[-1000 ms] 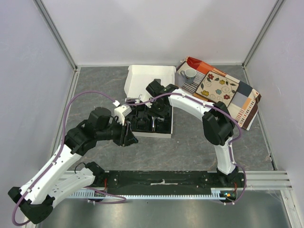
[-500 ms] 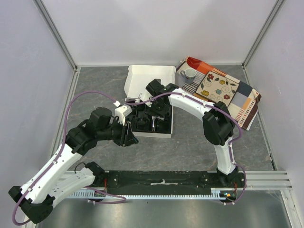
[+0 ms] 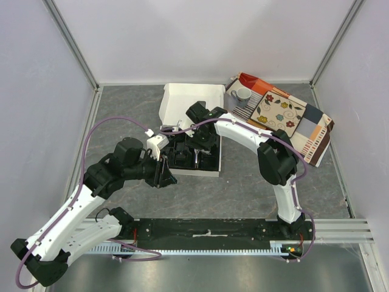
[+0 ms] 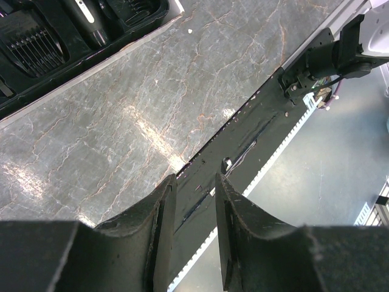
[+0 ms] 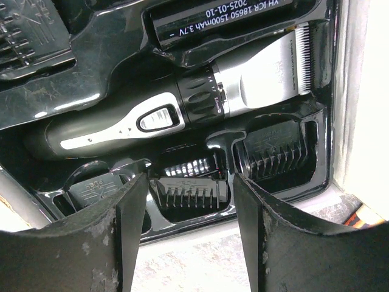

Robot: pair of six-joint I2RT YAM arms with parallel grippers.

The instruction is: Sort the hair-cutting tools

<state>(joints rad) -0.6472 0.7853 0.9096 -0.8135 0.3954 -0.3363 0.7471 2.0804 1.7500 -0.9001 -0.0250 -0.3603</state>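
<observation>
A black moulded tray (image 3: 209,165) sits in an open white box (image 3: 188,97) at the table's middle. In the right wrist view the black-and-silver clipper (image 5: 182,103) lies in its slot, with comb attachments (image 5: 189,193) (image 5: 276,149) seated in slots beside it. My right gripper (image 3: 202,141) hovers open just over the tray, its jaws either side of the middle comb, holding nothing. My left gripper (image 3: 165,176) is beside the tray's left front corner, jaws slightly apart and empty; its view shows a comb (image 4: 33,45) and the clipper (image 4: 88,21) in the tray. A purple cable shows along each arm.
A patterned cloth (image 3: 285,118) with a grey mug (image 3: 242,95) and an orange object (image 3: 252,80) lies at the back right. The black base rail (image 3: 213,230) runs along the near edge. Grey walls enclose the table.
Almost nothing moves. The left gripper has stayed still; the right gripper stays over the tray.
</observation>
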